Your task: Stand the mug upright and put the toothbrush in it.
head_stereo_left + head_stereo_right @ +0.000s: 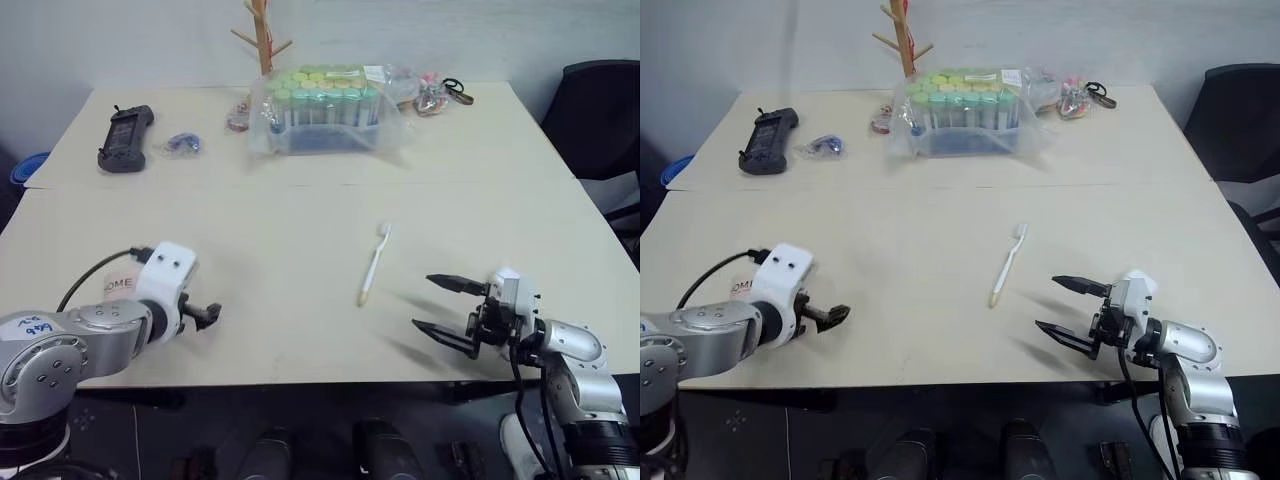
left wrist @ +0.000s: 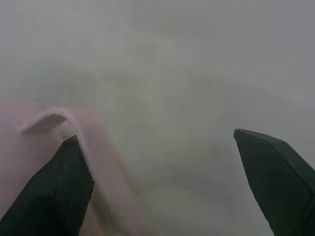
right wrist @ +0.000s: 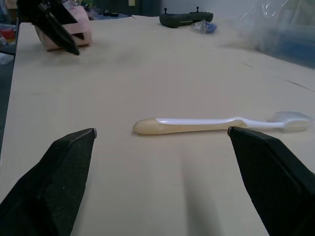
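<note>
Left gripper [image 1: 205, 317]: jaws wide, empty, poised at the mug [image 3: 66, 30], table's eight o'clock.
Right gripper [image 1: 447, 310]: spread, empty, facing the toothbrush [image 1: 373, 264], centre, lying flat.
Risk: mug lies hidden behind the wrist; a misjudged close could shove it away.

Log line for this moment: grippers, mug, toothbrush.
left gripper: open, at mug | right gripper: open, facing toothbrush | mug: behind left wrist | toothbrush: flat on table, untouched
</note>
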Controlling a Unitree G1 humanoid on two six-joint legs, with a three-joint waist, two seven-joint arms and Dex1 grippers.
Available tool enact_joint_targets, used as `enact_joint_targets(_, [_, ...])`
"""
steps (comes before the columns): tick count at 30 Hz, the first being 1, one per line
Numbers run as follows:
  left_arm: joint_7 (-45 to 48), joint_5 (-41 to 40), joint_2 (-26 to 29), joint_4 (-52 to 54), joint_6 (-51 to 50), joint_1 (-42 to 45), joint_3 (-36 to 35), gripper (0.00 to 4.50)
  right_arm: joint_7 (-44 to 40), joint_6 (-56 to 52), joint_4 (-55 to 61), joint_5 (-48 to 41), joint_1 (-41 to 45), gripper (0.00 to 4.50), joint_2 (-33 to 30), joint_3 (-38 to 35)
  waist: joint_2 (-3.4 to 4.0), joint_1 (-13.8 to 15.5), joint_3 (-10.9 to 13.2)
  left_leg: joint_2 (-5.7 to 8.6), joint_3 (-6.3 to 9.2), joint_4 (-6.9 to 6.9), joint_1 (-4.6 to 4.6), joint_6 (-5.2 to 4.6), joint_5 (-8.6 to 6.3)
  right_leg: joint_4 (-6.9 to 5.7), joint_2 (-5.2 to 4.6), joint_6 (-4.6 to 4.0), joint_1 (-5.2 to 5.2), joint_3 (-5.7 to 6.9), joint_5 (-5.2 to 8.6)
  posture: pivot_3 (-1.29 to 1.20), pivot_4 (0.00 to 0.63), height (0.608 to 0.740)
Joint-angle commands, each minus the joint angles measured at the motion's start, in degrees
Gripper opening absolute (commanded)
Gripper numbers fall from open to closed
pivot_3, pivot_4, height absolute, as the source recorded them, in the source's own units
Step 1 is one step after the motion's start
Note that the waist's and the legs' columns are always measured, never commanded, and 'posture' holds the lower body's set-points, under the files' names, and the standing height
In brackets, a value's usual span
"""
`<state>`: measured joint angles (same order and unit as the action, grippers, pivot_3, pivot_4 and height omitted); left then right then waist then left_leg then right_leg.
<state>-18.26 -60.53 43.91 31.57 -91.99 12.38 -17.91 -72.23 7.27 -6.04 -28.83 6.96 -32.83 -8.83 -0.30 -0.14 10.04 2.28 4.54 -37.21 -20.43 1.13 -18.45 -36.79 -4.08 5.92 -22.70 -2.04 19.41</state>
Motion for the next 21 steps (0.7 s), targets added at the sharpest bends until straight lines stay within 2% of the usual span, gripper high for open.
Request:
enact_joint_targets(1, [3.6,4.2,-0.1,-3.3,-0.3,-1.1,-1.2,4.31,0.4,0.0,1.8,-0.9,1.0,4.50,0.5,0.0,-0.02,0.0,0.0,-0.01,0.02,-0.02,0.00,0.00,0.00,-0.01,0.00,0.00,0.01,0.02,0.00,0.00,0.150,0.740])
enact_joint_targets(5, [7.3,7.7,0.1,-4.5,0.6,-0.7,-0.3,3.34,0.7,0.0,1.6,-0.8,1.4,4.50,0.7,-0.1,0.02,0.1,0.0,0.00,-0.01,0.00,0.04,0.00,0.00,-0.01,-0.03,0.00,0.04,-0.01,0.00,0.00,0.150,0.740])
enact_joint_targets(10, [11.8,11.8,1.6,-4.1,1.5,-0.6,1.5,1.84,1.3,0.2,1.6,-0.8,1.3,4.50,0.9,-0.4,0.02,0.1,0.0,0.00,-0.02,0.00,0.05,0.00,0.00,-0.02,-0.03,0.00,0.04,-0.02,0.00,0.00,0.150,0.740])
enact_joint_targets(12, [14.6,13.2,2.0,-3.9,5.1,-0.8,1.7,1.23,1.4,0.4,1.7,-0.8,1.0,4.50,0.9,-0.3,0.04,0.1,0.0,-0.01,-0.02,0.02,0.06,0.00,0.00,-0.02,-0.02,0.00,0.03,-0.02,0.00,0.00,0.150,0.740])
enact_joint_targets(15, [20.9,15.7,0.3,-3.4,17.0,-1.4,0.6,0.34,1.7,0.5,2.1,-0.8,0.5,4.50,0.8,-0.5,0.05,0.3,0.0,-0.01,-0.02,0.02,0.06,0.00,0.00,-0.02,-0.03,0.00,0.04,-0.01,0.00,0.00,0.150,0.740])
enact_joint_targets(16, [25.3,18.2,1.5,-3.2,23.7,-2.0,2.1,0.03,2.0,0.4,2.3,-0.9,0.3,4.50,0.6,-0.8,0.05,0.4,0.0,0.00,-0.01,0.00,0.04,0.00,0.00,-0.02,-0.06,0.00,0.04,0.00,0.00,0.00,0.150,0.740])
enact_joint_targets(18, [36.6,24.0,2.8,-3.2,40.4,-2.7,6.0,0.01,2.1,0.1,3.0,-1.4,-0.4,4.50,0.0,-1.7,0.00,0.8,0.0,0.03,-0.02,-0.02,0.01,0.00,0.01,0.04,-0.10,0.00,0.04,0.02,0.00,0.00,0.150,0.740])
enact_joint_targets(20, [45.2,24.3,-1.4,-4.3,51.8,-1.5,7.7,0.01,2.2,-0.2,3.4,-1.6,-1.3,4.50,-0.7,-2.4,0.00,1.2,0.0,0.03,-0.03,0.00,-0.02,0.00,0.01,0.18,-0.10,0.00,0.07,0.05,0.00,0.00,0.150,0.740])
enact_joint_targets(21, [50.0,21.4,-5.5,-4.5,55.9,-0.2,8.2,0.01,2.3,-0.1,3.6,-1.4,-1.8,4.50,-0.9,-2.7,0.01,1.4,0.0,0.03,-0.04,0.02,-0.02,0.00,0.01,0.24,-0.10,0.00,0.08,0.05,0.00,0.00,0.150,0.740])
